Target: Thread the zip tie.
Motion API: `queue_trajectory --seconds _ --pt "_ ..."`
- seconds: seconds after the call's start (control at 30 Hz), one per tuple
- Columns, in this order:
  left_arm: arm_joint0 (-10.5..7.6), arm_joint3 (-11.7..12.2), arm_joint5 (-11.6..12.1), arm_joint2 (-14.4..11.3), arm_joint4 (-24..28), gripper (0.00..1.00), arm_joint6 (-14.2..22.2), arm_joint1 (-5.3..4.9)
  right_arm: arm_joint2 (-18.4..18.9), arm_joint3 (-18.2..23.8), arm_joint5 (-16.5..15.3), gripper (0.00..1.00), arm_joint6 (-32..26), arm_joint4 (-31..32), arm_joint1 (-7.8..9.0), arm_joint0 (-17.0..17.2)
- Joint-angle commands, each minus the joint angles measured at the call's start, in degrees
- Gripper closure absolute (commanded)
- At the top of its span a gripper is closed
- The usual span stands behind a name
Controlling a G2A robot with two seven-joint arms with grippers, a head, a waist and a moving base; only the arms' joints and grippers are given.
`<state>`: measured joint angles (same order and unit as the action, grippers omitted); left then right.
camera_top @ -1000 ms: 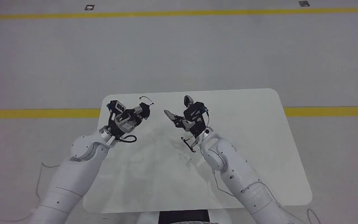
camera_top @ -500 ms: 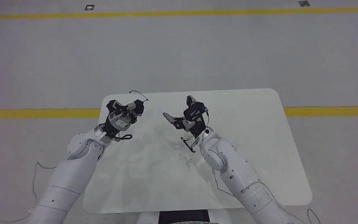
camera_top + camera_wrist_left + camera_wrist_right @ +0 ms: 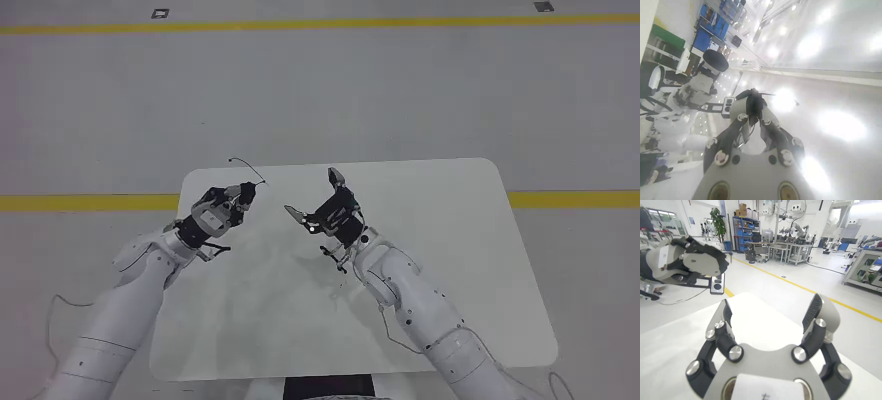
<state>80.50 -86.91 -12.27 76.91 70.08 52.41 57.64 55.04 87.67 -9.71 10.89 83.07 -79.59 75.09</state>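
1. Grip on the left side of the top view: the left gripper [image 3: 240, 193] was pinched shut on the zip tie [image 3: 248, 163], raised over the far left corner of the table [image 3: 450, 250].
2. The tie's free length curved out of that pinch toward the upper left of the frame. In the left wrist view the black strap [image 3: 767, 93] stuck out past the closed tips, and glare hid where it ran further.
3. Just right of it, near but apart, the right gripper [image 3: 311, 194] stood with its fingers spread wide and nothing between them. Its own wrist view showed the same open gap [image 3: 770, 313], facing the left gripper [image 3: 696, 260] in the upper left.
4. Judged from this, the step was the handover approach: one end was held and threading had not begun.
5. The next move would call for the right gripper to close on the free end without touching the left fingers, then to line up the tail with the head's slot.
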Motion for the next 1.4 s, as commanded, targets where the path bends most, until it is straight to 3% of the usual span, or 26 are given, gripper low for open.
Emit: queue_trajectory --seconds 0.0,0.43,0.47,0.53,0.57,0.83,1.07,1.37 --pt "-0.01 0.02 0.11 0.0 0.0 1.0 -0.05 0.01 -0.01 0.0 -0.01 0.0 -0.06 0.31 0.01 -0.02" --pt "-0.01 0.02 0.11 0.0 0.0 1.0 -0.05 0.01 -2.05 -0.57 -1.16 0.0 2.16 0.28 -0.63 -2.08" --pt "-0.01 0.02 0.11 0.0 0.0 1.0 -0.05 0.01 -2.18 -0.76 -1.09 0.09 2.37 0.3 -0.68 -2.15" --pt "-0.01 0.02 0.11 0.0 0.0 1.0 -0.05 0.01 -2.67 -1.28 -1.0 0.4 2.68 0.86 -0.79 -2.39" --pt "-0.01 0.02 0.11 0.0 0.0 1.0 -0.05 0.01 -2.86 -1.48 -0.91 0.49 2.79 0.95 -0.85 -2.52" --pt "-0.01 0.02 0.11 0.0 0.0 1.0 -0.05 0.01 -4.23 -2.61 0.38 0.61 3.73 1.08 -1.44 -3.29" --pt "-0.01 0.02 0.11 0.0 0.0 1.0 -0.05 0.01 -4.88 -2.87 0.27 0.62 4.46 -0.29 -1.86 -3.41" --pt "-0.01 0.02 0.11 0.0 0.0 1.0 -0.05 0.01 -6.34 -3.22 0.2 0.72 4.99 -0.27 -2.53 -4.61"
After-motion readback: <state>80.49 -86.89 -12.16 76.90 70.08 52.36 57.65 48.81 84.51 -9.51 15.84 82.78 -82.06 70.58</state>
